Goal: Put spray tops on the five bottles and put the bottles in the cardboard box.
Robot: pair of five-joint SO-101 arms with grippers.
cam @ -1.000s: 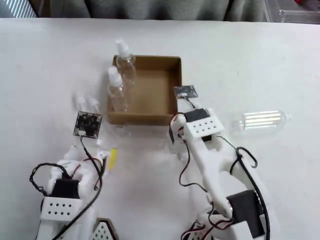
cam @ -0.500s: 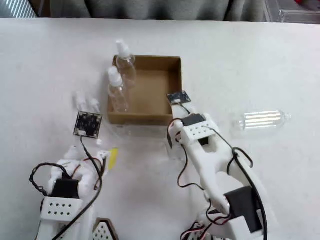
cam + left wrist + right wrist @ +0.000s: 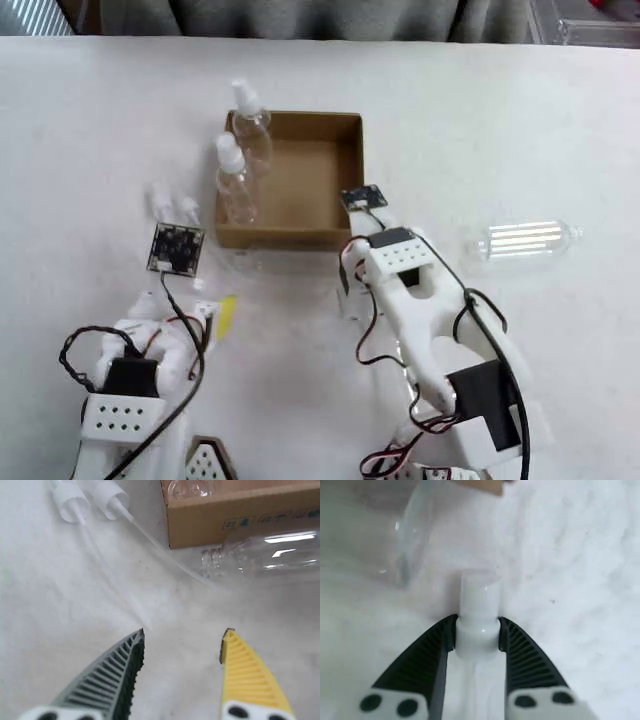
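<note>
Nearest, at the left of the table, the left gripper sits low over the surface with its grey and yellow fingers spread apart and nothing between them. It points toward the work without touching any of it, which reads as a waiting posture. To its right and slightly farther, the right gripper has its black fingers clenched on the collar of a white spray top, with the cap end projecting forward past the fingertips. That grasp appears chosen so the top can be offered to a bottle mouth. Just beyond it, along the near wall of the cardboard box, an uncapped bottle lies on its side with its threaded neck toward the left. The clear body ahead of the held top is apparently this same bottle, though that cannot be confirmed. Lying down, it will likely need steadying or standing up before a top can be seated, which would be work for the free left gripper. Left of the box, two loose spray tops rest side by side on the table, their dip tubes trailing toward the near side (spares for later bottles, by my judgement). Inside the box, against its left wall, two capped bottles stand upright, one behind the other, leaving room to their right. Well to the right of the box, a further clear bottle lies on its side. I judge the task under half done.
</note>
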